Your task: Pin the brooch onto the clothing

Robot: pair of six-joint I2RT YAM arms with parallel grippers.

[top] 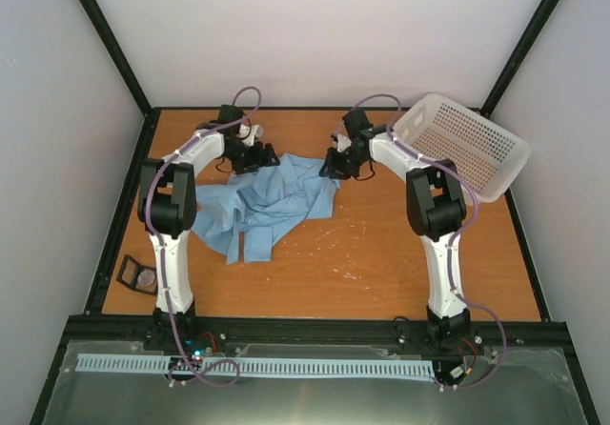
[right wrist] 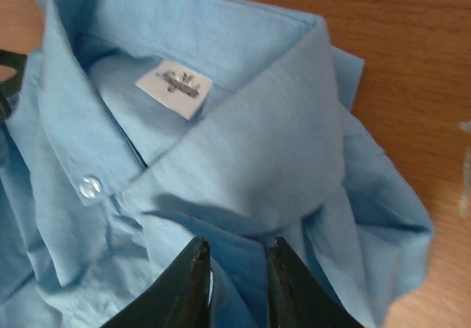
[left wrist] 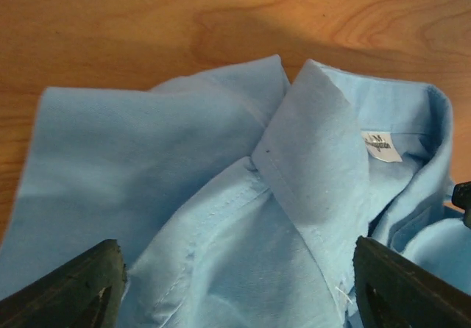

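While both arms bend in over the shirt (top: 257,206), it lies crumpled on the table (top: 381,263), centre-left of the top view, collar end toward the top of the frame. Left gripper (top: 254,154) hangs over the shirt's upper left edge. In its wrist view the fingers (left wrist: 70,291) sit at the two bottom corners, spread wide, with only cloth below them. That view shows the collar (left wrist: 309,159) flipped up in the middle and a white label (left wrist: 383,146) at right. Right gripper (top: 336,165) is at the shirt's upper right corner. In its wrist view the fingers (right wrist: 188,287) stand at bottom centre with a narrow gap and blue cloth showing in the gap (cannot tell if it is pinched or just underneath). Same view: label in the upper left part, clear button (right wrist: 90,187) on the collar tip at left. Brooch (top: 146,275) is a small pale disc in the black tray (top: 125,269) at lower left of the top view, at the table's left edge near the left arm's base, well apart from the shirt and both grippers. White basket (top: 477,149) sits tilted at upper right, beside the right arm
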